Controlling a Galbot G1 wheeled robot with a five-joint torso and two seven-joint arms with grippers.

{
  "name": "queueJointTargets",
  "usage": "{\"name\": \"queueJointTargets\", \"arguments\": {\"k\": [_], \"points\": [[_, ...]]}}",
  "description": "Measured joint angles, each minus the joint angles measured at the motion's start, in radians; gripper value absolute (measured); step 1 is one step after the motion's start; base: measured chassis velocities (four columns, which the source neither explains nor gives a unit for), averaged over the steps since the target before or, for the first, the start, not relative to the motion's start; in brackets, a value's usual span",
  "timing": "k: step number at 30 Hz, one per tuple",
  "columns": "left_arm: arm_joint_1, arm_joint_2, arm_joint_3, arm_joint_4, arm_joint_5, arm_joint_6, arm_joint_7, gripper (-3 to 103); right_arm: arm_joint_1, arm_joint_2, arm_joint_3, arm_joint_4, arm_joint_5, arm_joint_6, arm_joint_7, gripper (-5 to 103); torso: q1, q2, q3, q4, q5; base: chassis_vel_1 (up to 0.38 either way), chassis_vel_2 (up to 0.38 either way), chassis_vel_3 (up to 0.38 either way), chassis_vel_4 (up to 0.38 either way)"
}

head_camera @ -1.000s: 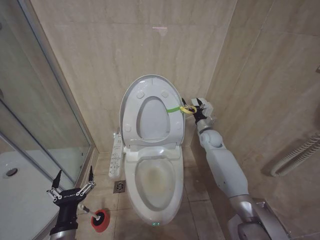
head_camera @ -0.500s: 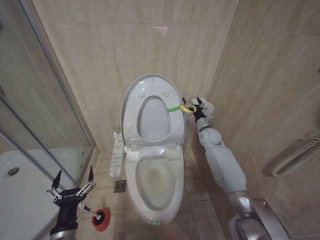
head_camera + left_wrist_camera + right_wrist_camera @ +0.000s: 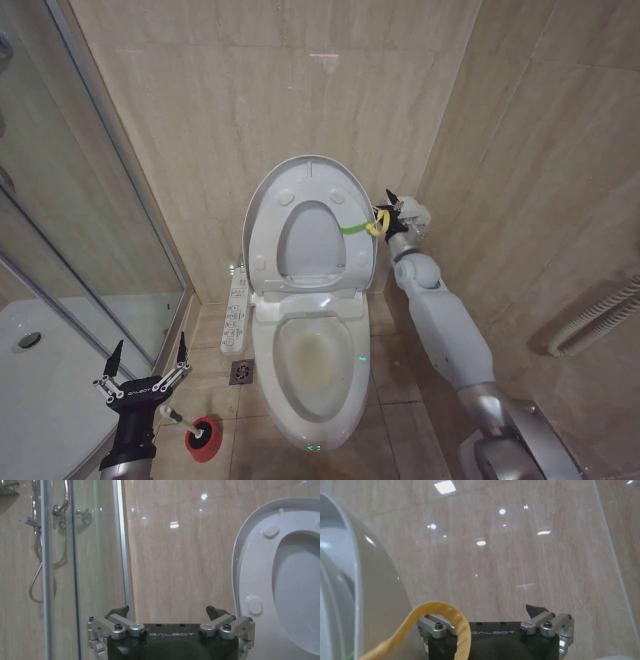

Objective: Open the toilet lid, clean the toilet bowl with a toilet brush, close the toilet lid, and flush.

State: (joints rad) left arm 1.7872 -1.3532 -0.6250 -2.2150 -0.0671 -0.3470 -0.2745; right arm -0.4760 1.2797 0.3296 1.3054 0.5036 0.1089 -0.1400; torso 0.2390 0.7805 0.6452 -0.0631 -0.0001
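Toilet lid [image 3: 305, 225] standing upright; right gripper [image 3: 392, 211] hovering beside yellow loop [image 3: 376, 224], fingers parted, apparently not gripping; left gripper [image 3: 147, 367] hanging spread above toilet brush [image 3: 186, 428].

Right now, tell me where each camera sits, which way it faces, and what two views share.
Head view: high up, facing down at the toilet bowl; both arms show, left gripper low, right gripper by the lid's edge.
Left wrist view: on the left arm, facing the wall and shower glass; its open jaws show.
Right wrist view: on the right arm, facing the wall; a yellow loop crosses its gripper.
All three share the raised toilet lid.
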Motion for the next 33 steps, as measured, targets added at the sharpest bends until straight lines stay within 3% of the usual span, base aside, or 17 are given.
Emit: {"name": "queueJointTargets", "arguments": {"k": [18, 25, 33], "points": [[0.0, 0.0, 0.0, 0.0, 0.0, 0.0, 0.0, 100, -0.246, -0.127, -0.016, 0.317, 0.051, -0.032, -0.004, 100, 0.0, 0.0, 0.0, 0.0004, 0.0001, 0.0, 0.0, 0.0, 0.0], [0.0, 0.0, 0.0, 0.0, 0.0, 0.0, 0.0, 100, -0.48, -0.17, 0.07, 0.474, 0.056, -0.033, -0.006, 100, 0.0, 0.0, 0.0, -0.0002, 0.0003, 0.0, 0.0, 0.0, 0.0], [0.0, 0.0, 0.0, 0.0, 0.0, 0.0, 0.0, 100, -0.586, -0.164, 0.128, 0.566, 0.066, -0.034, 0.022, 100, 0.0, 0.0, 0.0, 0.0001, 0.0001, 0.0, 0.0, 0.0, 0.0]]}}
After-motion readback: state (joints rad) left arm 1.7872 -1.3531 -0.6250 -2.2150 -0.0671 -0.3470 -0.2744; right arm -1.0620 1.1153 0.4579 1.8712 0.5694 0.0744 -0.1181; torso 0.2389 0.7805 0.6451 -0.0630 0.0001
